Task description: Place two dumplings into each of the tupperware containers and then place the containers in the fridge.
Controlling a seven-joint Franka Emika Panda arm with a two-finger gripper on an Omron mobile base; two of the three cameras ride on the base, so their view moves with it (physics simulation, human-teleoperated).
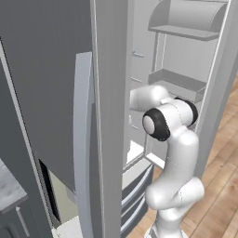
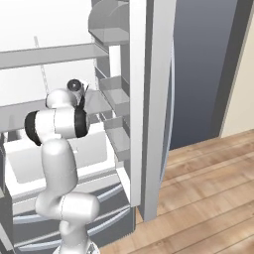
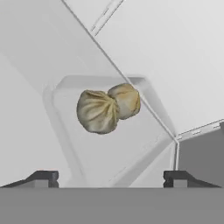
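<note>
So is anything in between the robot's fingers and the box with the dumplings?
No. The open gripper looks straight at the tupperware container holding two dumplings inside the fridge; nothing visible lies between.

1. No text, label, brand, number or sign can be read anywhere in these pictures.
2. The fridge (image 1: 56,93) doors and inner walls are plain, without any lettering.

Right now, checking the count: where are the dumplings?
In the hand view, two dumplings sit touching in the tupperware container, just ahead of the open gripper, against the fridge's white interior.
</note>
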